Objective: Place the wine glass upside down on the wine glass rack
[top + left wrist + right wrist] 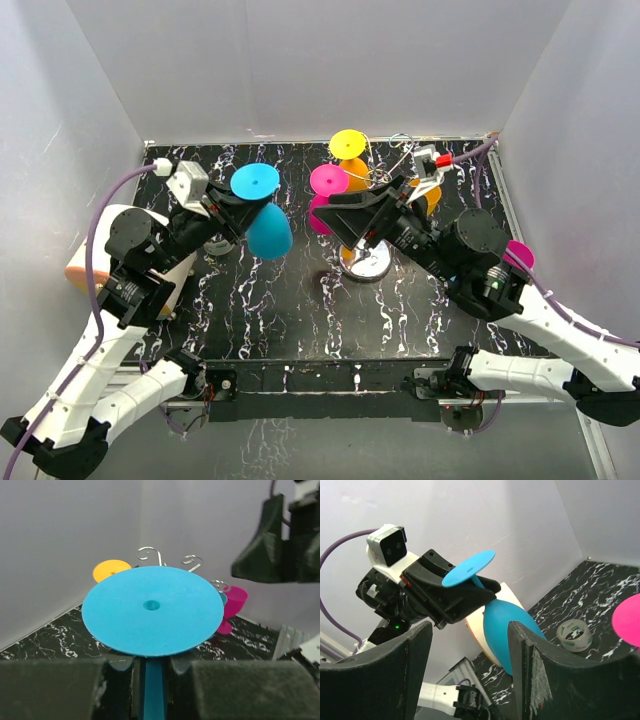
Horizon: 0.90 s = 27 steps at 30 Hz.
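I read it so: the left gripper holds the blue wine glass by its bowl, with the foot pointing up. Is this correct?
Not quite. The left gripper holds the blue wine glass by its stem, not its bowl; the bowl hangs free below the fingers. The foot does point up. The left wrist view shows the stem between the fingers.

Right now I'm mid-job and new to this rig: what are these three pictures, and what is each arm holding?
Two robot arms stand at a black marbled table. One picture looks down from above; the other two come from a camera on each wrist. The left tool is shut on the stem of the blue wine glass, foot uppermost. The right tool is open and empty, facing that glass. Beside it stands the wire wine glass rack, with other coloured glasses at it.
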### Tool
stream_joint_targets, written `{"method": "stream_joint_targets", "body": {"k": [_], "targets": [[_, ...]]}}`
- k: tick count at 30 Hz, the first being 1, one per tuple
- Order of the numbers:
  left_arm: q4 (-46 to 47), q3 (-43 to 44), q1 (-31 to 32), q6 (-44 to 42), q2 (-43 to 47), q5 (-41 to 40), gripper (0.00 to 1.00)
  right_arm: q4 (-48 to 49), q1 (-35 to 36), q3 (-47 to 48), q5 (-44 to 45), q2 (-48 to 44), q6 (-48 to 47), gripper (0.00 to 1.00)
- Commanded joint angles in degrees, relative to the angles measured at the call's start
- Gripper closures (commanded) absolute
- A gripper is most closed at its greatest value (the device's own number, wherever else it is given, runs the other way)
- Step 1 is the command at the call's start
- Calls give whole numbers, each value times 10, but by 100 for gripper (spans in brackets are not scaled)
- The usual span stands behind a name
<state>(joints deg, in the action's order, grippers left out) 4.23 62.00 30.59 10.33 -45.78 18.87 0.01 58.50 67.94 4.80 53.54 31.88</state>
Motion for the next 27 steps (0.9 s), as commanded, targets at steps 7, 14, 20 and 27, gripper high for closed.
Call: {"method": "stream_joint_targets", "body": {"k": [7, 14, 20, 27], "targets": [[40, -18, -1, -76, -18, 215, 100, -1, 3, 10, 38, 22, 154, 40], [20, -2, -2, -73, -50, 299, 100, -24, 3, 3, 48, 34, 205, 40], [30, -3, -1, -63, -61, 324, 100, -41, 3, -8, 63, 30, 231, 47], [45, -6, -2, -57, -64, 331, 100, -45, 3, -9, 51, 37, 248, 54]]}}
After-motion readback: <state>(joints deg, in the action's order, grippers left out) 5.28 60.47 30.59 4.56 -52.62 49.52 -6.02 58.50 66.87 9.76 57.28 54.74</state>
